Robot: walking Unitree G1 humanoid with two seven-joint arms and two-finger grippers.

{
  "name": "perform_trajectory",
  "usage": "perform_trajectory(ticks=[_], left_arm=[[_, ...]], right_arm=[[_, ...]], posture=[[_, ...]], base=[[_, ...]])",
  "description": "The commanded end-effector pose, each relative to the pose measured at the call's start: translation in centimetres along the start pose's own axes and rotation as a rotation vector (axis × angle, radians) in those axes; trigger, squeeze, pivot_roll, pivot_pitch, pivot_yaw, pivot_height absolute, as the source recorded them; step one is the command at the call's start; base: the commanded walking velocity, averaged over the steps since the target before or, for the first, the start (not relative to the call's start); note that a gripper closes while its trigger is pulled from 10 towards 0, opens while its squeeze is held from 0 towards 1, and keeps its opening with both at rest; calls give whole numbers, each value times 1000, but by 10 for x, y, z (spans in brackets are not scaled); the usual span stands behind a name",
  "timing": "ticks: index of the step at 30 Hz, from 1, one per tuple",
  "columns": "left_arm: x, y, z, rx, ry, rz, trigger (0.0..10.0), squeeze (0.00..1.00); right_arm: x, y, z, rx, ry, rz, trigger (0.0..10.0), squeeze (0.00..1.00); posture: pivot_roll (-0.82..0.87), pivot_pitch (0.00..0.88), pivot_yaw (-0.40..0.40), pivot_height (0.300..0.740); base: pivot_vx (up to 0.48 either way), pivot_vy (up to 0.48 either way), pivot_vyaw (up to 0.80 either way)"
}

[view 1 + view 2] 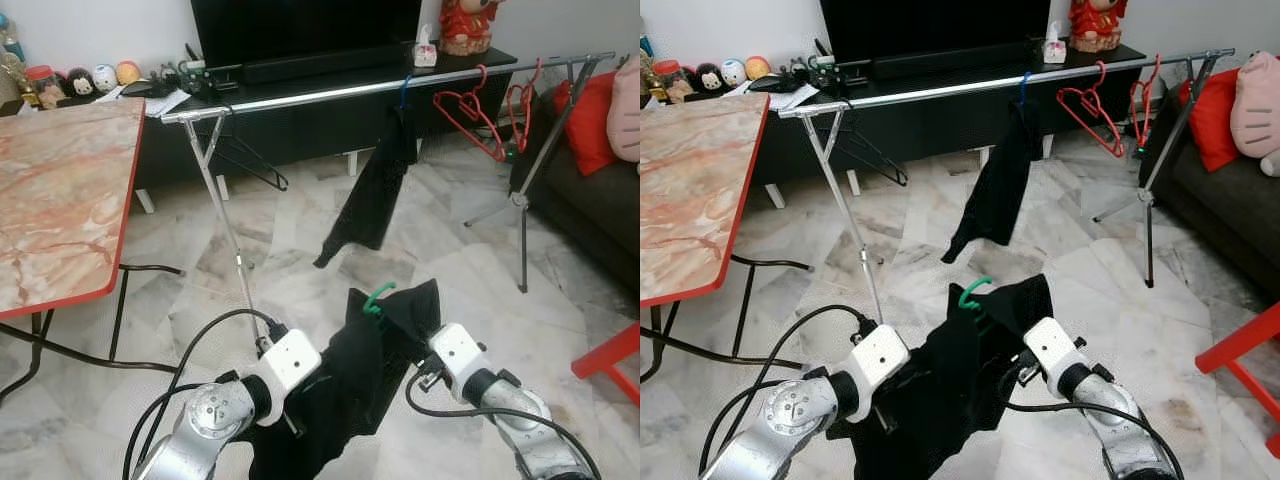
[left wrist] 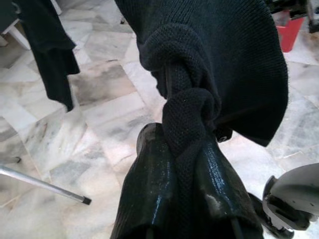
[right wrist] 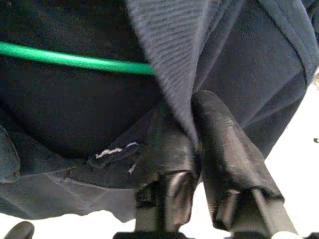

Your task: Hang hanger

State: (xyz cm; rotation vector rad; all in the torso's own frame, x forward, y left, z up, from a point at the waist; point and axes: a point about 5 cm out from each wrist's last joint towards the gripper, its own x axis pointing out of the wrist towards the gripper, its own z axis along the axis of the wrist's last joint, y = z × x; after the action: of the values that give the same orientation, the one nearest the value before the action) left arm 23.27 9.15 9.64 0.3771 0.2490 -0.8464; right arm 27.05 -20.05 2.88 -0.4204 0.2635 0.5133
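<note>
A black knit garment (image 1: 362, 375) on a green hanger hangs low in front of me between both arms. The hanger's green hook (image 1: 377, 298) sticks up at the garment's top. My left gripper (image 2: 189, 144) is shut on a bunched fold of the black garment (image 2: 214, 59). My right gripper (image 3: 193, 124) is shut on a fold of the same cloth, just under the green hanger wire (image 3: 75, 59). The silver clothes rail (image 1: 330, 93) stands ahead across the room, well above and beyond the hook.
On the rail hang a black garment (image 1: 375, 190) on a blue hanger, two red hangers (image 1: 470, 110) and a black hanger (image 1: 250, 165). A marble table with a red edge (image 1: 60, 200) is on the left. A sofa (image 1: 600, 190) and a red stool (image 1: 612, 362) are on the right.
</note>
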Motion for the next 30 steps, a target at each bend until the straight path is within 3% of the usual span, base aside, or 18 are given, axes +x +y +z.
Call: perform_trajectory(ticks=[1,11,19,30], left_arm=[[-2,7,10,19,-38,32,10000,0],[-5,8,7,39,-22,33,10000,0],[-24,9,-11,138,88,-29,10000,0],[-47,11,-18,197,130,-140,10000,0]], right_arm=[[2,-3,4,-16,-7,-4,0,0],[3,-6,5,-32,-2,-7,0,0],[4,-10,4,-64,19,-6,0,0],[4,-16,3,-92,32,-20,0,0]], posture=[[-113,0,27,740],[-104,0,22,740],[-99,0,22,740],[-95,0,15,740]], base=[[0,0,0],[0,0,0],[0,0,0],[0,0,0]])
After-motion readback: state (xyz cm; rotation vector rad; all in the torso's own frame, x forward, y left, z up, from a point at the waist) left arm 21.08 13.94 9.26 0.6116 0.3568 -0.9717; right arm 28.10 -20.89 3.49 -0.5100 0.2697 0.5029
